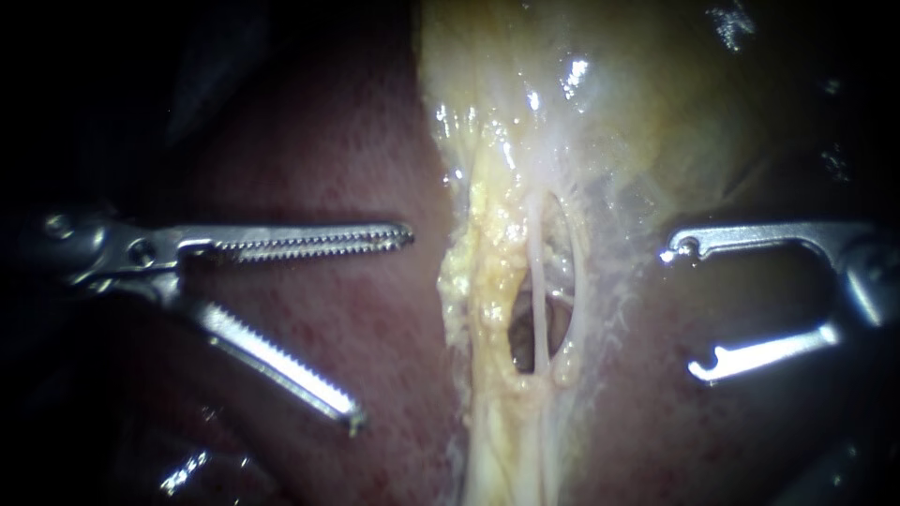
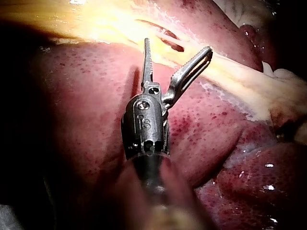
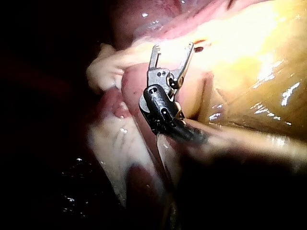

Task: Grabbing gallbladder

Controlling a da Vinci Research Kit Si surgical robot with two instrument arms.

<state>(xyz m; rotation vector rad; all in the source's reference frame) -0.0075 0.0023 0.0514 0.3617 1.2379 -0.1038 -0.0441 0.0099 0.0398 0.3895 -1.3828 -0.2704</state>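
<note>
We are holding the left instrument over the dark red liver, just beside the pale central tissue band. Its pincer is standing spread wide: one toothed jaw is lying level, the other is slanting downward, and nothing is sitting between them. In the left wrist view the same instrument is showing an open V, with its tips reaching the edge of the yellow band.

We are holding the right instrument on the opposite side of the band. Its pincer is also standing spread and is pinching nothing; the right wrist view is confirming the gap.

The gallbladder is lying at the top of the endoscope view as a glistening yellowish mass, apart from both instruments. Below it, a thin tube is crossing an opening in the fatty tissue between the two instruments.
</note>
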